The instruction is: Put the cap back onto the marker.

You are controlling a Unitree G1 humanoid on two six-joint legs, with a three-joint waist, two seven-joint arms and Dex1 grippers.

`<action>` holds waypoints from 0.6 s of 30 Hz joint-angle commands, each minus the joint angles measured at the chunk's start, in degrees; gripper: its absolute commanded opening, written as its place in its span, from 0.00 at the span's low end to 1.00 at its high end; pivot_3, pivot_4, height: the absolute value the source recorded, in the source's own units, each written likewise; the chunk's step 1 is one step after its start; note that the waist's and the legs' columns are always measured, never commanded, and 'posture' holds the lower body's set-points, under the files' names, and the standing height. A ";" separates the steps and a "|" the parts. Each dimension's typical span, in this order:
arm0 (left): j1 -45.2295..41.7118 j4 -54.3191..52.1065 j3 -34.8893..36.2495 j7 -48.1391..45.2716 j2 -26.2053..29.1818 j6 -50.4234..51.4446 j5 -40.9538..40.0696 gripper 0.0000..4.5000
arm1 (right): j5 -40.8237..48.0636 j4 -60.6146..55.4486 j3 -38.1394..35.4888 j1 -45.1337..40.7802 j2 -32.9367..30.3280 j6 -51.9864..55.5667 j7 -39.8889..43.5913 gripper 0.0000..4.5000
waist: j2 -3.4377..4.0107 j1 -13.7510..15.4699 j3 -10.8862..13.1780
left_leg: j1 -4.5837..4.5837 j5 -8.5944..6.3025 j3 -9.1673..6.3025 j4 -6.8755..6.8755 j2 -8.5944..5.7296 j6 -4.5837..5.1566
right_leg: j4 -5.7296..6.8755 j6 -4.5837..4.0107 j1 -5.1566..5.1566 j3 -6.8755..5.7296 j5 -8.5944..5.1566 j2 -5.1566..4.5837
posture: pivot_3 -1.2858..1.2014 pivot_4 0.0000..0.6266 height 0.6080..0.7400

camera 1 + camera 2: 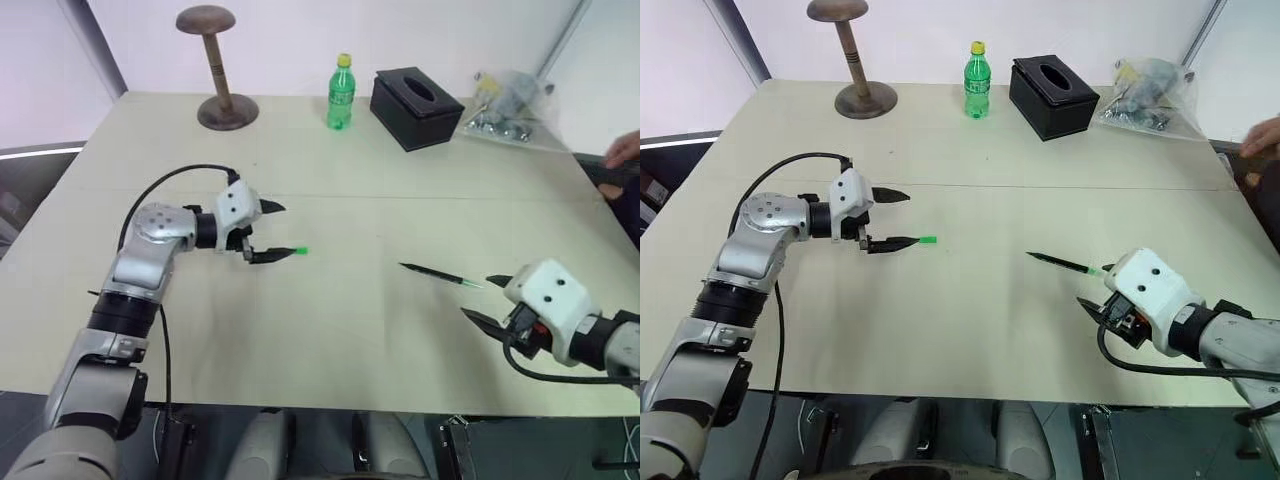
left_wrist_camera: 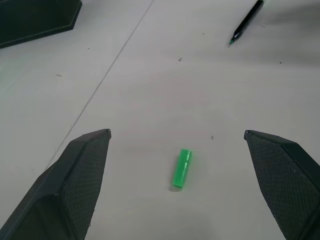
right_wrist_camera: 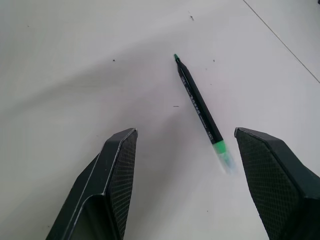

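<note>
The left tool (image 1: 279,231) is wide open, pointing right at the cap (image 1: 300,251) on the table (image 1: 340,320). The right tool (image 1: 484,300) is open too, held low near the marker (image 1: 438,274), gripping nothing.

The beige tabletop (image 1: 330,330) is carrying the cap (image 1: 299,251) near centre, the marker (image 1: 440,275) lying at four o'clock, a green bottle (image 1: 341,93) and black tissue box (image 1: 415,107) standing at twelve
</note>
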 commanded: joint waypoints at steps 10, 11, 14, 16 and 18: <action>-2.64 -1.15 1.41 -0.42 0.25 1.22 -1.29 0.99 | -0.01 -0.38 2.39 -2.83 -0.51 -0.43 -1.00 0.71 | 0.00 -0.15 0.00 | 0.00 0.00 0.00 0.00 0.00 0.00 | 0.00 0.00 -0.01 0.00 0.00 0.01 | 0.52 0.24 1.00; -2.53 -1.18 1.46 -0.52 0.42 1.32 -1.29 0.99 | -0.03 -0.37 2.62 -3.09 -0.52 -0.34 -1.12 0.71 | 0.00 -0.16 0.00 | 0.00 0.00 0.00 0.00 0.01 0.00 | 0.01 0.00 -0.01 0.00 0.00 0.01 | 0.52 0.24 1.00; -1.73 -1.45 1.45 -2.07 1.68 1.51 -1.61 0.99 | 0.15 -0.77 4.00 -4.58 -0.35 0.02 -1.90 0.71 | 0.00 -0.22 0.00 | 0.00 0.00 0.00 0.00 0.02 0.00 | 0.01 0.00 -0.02 0.00 0.00 0.02 | 0.52 0.24 1.00; -0.93 -1.44 1.31 -3.62 2.90 0.80 -1.67 0.99 | -0.06 -0.91 5.35 -5.61 -0.22 0.12 -2.67 0.71 | 0.00 -0.30 0.00 | 0.00 0.00 0.00 0.00 0.02 0.00 | 0.01 0.00 -0.02 0.00 0.00 0.02 | 0.52 0.24 1.00; -0.04 -1.32 1.64 -4.80 4.12 1.08 -2.24 0.99 | -0.19 -1.11 6.93 -6.69 0.20 0.38 -3.75 0.71 | 0.00 -0.37 0.00 | 0.00 0.00 0.00 0.00 0.03 0.00 | 0.01 -0.01 -0.02 0.00 0.00 0.02 | 0.52 0.24 1.00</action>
